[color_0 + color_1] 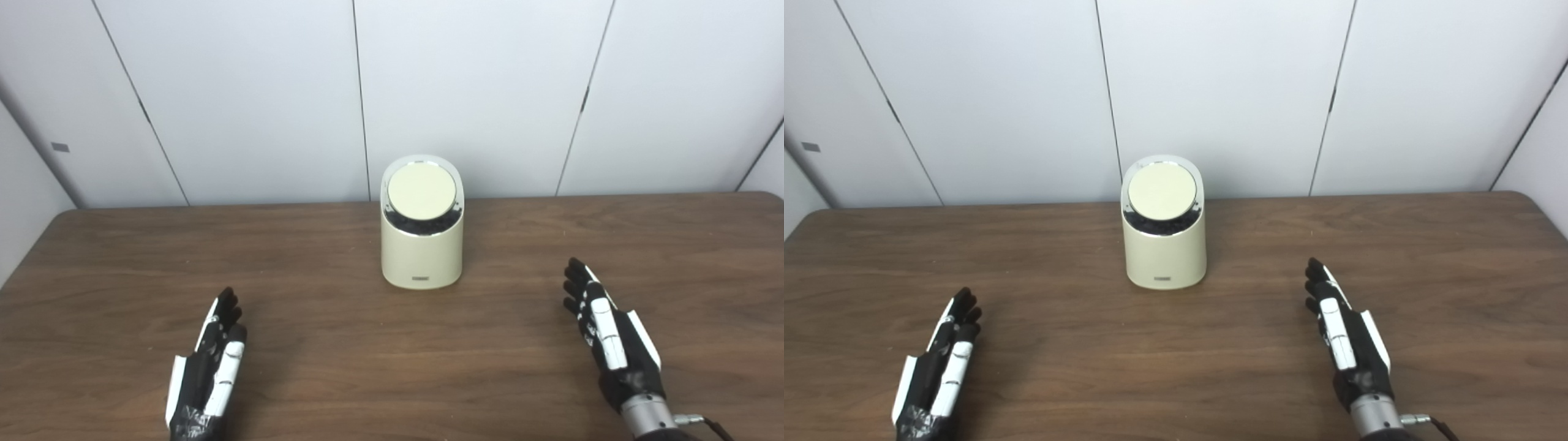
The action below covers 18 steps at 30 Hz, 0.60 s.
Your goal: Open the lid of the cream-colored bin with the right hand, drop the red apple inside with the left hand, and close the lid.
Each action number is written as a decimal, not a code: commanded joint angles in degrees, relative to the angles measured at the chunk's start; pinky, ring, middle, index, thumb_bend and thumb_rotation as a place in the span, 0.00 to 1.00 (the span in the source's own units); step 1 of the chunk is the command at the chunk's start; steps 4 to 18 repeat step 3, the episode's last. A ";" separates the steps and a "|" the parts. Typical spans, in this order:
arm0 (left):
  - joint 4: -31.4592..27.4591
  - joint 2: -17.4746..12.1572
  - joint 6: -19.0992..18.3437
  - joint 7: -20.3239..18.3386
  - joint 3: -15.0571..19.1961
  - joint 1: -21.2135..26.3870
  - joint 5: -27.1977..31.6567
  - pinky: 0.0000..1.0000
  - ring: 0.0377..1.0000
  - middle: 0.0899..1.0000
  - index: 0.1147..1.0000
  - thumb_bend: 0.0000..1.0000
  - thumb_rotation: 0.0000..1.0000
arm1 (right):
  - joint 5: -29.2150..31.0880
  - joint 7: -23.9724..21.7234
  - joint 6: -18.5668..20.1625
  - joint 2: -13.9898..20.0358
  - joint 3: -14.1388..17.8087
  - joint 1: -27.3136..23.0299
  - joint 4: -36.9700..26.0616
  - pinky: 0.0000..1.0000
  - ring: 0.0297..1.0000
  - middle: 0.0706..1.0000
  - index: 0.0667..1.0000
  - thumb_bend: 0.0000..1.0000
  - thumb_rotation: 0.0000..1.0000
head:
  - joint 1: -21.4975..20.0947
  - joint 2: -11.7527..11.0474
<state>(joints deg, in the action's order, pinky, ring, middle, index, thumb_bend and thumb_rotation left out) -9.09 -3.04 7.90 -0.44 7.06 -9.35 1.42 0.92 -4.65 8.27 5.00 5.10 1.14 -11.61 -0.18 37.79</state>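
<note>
A cream-colored bin stands upright at the middle of the brown table, toward the back. Its round lid sits tilted in the top ring, with a dark gap along its lower edge. My left hand rests low over the table at the front left, fingers stretched out, holding nothing. At the front right my right hand is likewise open and flat, well apart from the bin. No red apple shows in either view.
The wooden table runs the full width, its far edge meeting a white panelled wall. Bare tabletop lies between the two hands and in front of the bin.
</note>
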 commanded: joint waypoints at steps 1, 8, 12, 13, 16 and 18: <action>1.97 0.24 1.76 0.27 -0.11 -0.27 0.55 0.98 0.96 0.97 0.98 0.59 0.78 | 0.81 0.11 -2.07 0.42 -0.01 -1.33 -0.71 0.94 0.95 0.95 0.94 0.48 0.98 | -0.05 -0.08; 2.19 0.37 1.89 0.14 -0.04 -0.11 1.23 0.97 0.96 0.97 0.98 0.58 0.77 | 0.89 0.05 -2.53 0.54 -0.01 -1.47 -0.22 0.94 0.96 0.95 0.94 0.48 0.98 | -0.10 -0.35; 2.19 0.37 1.89 0.14 -0.04 -0.11 1.23 0.97 0.96 0.97 0.98 0.58 0.77 | 0.89 0.05 -2.53 0.54 -0.01 -1.47 -0.22 0.94 0.96 0.95 0.94 0.48 0.98 | -0.10 -0.35; 2.19 0.37 1.89 0.14 -0.04 -0.11 1.23 0.97 0.96 0.97 0.98 0.58 0.77 | 0.89 0.05 -2.53 0.54 -0.01 -1.47 -0.22 0.94 0.96 0.95 0.94 0.48 0.98 | -0.10 -0.35; 2.19 0.37 1.89 0.14 -0.04 -0.11 1.23 0.97 0.96 0.97 0.98 0.58 0.77 | 0.89 0.05 -2.53 0.54 -0.01 -1.47 -0.22 0.94 0.96 0.95 0.94 0.48 0.98 | -0.10 -0.35; 2.19 0.37 1.89 0.14 -0.04 -0.11 1.23 0.97 0.96 0.97 0.98 0.58 0.77 | 0.89 0.05 -2.53 0.54 -0.01 -1.47 -0.22 0.94 0.96 0.95 0.94 0.48 0.98 | -0.10 -0.35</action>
